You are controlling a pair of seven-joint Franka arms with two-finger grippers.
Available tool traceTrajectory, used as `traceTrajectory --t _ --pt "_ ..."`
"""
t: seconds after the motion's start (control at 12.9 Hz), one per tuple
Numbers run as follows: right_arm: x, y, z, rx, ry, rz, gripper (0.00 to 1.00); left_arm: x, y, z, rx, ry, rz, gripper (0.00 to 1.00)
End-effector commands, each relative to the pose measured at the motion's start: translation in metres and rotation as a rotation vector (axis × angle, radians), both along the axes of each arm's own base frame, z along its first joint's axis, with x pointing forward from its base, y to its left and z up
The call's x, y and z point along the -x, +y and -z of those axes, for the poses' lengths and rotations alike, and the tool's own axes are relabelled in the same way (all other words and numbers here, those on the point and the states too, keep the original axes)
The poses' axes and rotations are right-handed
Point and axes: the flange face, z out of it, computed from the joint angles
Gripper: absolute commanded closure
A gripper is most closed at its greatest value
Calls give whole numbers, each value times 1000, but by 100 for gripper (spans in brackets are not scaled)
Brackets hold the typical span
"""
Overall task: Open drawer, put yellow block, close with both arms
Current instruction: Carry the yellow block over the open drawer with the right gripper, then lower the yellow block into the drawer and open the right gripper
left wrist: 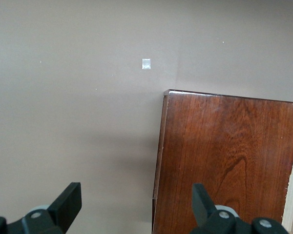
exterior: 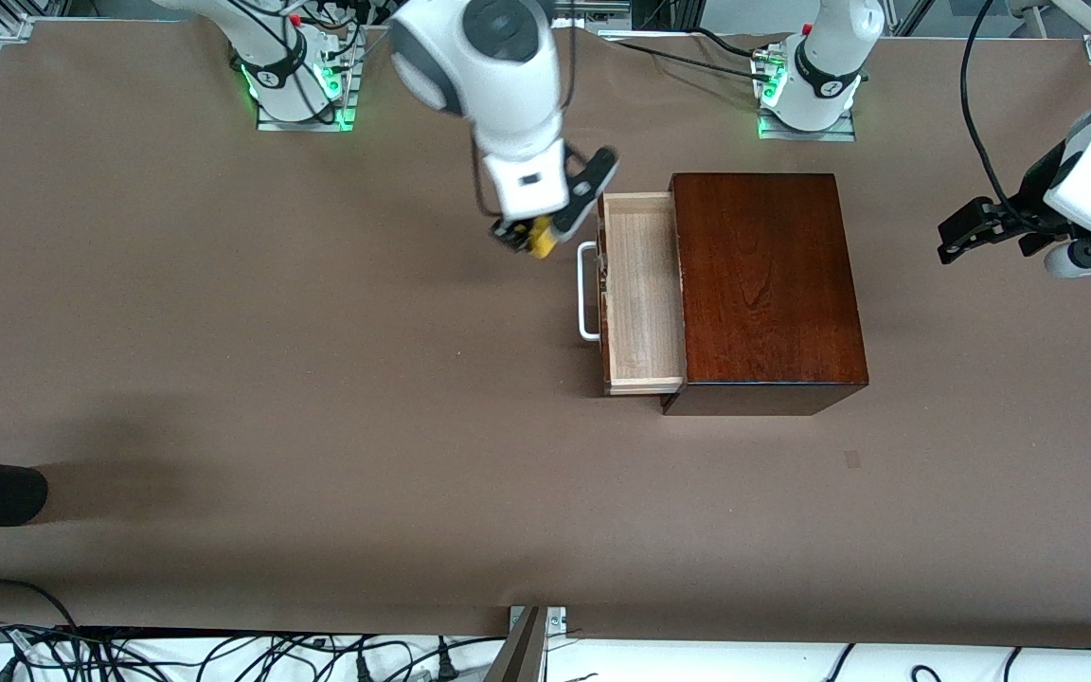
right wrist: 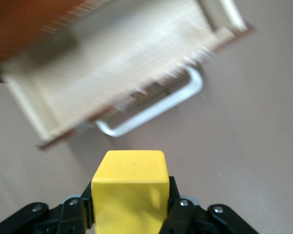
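Yellow block [exterior: 542, 239], upper centre of frame, is clamped in the right gripper [exterior: 525, 237] over bare table beside the pulled-out drawer [exterior: 642, 289]. Carrying it past the handle [exterior: 587, 291] and over the tray before release seems advisable. Left gripper [exterior: 976, 227], at right edge, waits with fingers spread.

No readable text, labels, brands or numbers anywhere. Round dark emblems on white arm bases [exterior: 273, 76] at top of front view, too small to make out.
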Motion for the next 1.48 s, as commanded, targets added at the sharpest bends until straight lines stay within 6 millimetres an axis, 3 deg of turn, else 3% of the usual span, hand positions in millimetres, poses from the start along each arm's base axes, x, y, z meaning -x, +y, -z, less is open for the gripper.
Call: traceTrajectory --t 0.0,0.16,0.39,0.54,1.17,1.4 --pt "21 52 1 -4 -33 -83 100 2 1 -4 17 14 12 0" --pt "39 80 10 11 -78 -143 100 2 1 -4 17 14 10 0" --pt "57 110 48 72 -126 -221 100 2 1 -3 15 17 12 0" --pt "55 119 71 94 -146 -263 100 2 2 -2 16 19 13 0" --pt "24 120 124 102 -168 -426 100 1 -3 0 16 24 26 0" --pt "21 121 140 104 -165 -440 100 2 -4 0 16 36 25 0"
